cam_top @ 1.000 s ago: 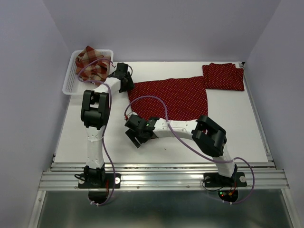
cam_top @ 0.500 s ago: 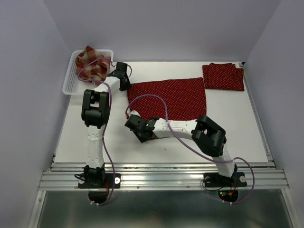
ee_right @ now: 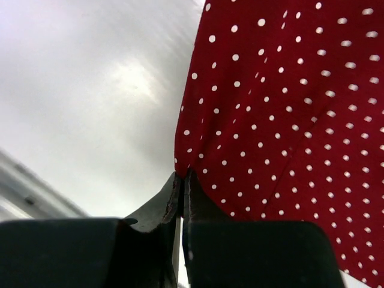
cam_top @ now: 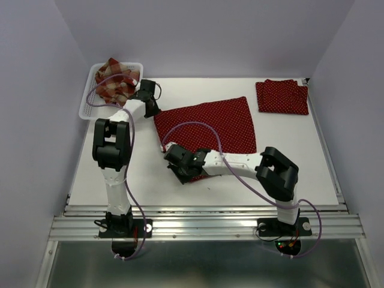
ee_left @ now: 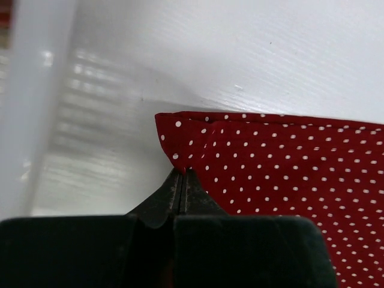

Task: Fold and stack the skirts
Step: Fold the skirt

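A white table (cam_top: 312,174) fills a pale-walled booth, and a dark red polka-dot skirt (cam_top: 210,123) lies spread flat at its middle, turned a little askew. The left gripper (cam_top: 153,110) is at this skirt's far left corner, its jaws pressed together and pinching the cloth there; the left wrist view shows the corner puckered just above the fingertips. The right gripper (cam_top: 175,161) is at the same skirt's near left corner, its jaws likewise shut and nipping the hem, which hangs slightly gathered in the right wrist view. Beyond the spread skirt's far right corner, apart from it, a second dotted skirt (cam_top: 282,96) lies folded. Off its far left corner a white slotted basket (cam_top: 89,107) holds the crumpled plaid skirt (cam_top: 115,81).
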Controlling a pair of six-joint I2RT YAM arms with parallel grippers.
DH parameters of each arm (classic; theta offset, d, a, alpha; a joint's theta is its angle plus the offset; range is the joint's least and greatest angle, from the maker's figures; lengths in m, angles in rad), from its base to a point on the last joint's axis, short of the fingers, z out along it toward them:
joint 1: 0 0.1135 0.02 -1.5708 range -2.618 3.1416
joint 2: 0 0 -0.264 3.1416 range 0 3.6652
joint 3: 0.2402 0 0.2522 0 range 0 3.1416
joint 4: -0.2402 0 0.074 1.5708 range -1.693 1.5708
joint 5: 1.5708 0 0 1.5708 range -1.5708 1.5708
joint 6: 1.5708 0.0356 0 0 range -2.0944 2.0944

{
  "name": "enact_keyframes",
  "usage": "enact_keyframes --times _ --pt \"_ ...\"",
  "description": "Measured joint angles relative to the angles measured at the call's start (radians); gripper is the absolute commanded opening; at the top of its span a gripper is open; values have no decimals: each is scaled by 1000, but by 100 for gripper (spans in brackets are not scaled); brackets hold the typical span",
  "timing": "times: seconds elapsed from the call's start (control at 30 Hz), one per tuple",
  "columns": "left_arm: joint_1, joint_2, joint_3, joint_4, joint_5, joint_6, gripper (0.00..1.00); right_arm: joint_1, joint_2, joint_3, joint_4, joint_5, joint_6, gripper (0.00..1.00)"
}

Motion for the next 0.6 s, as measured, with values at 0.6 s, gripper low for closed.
enact_keyframes --times 0.6 --pt "-28 -229 -6 -45 -10 -34 0 -26 -314 -167 116 -100 45 1"
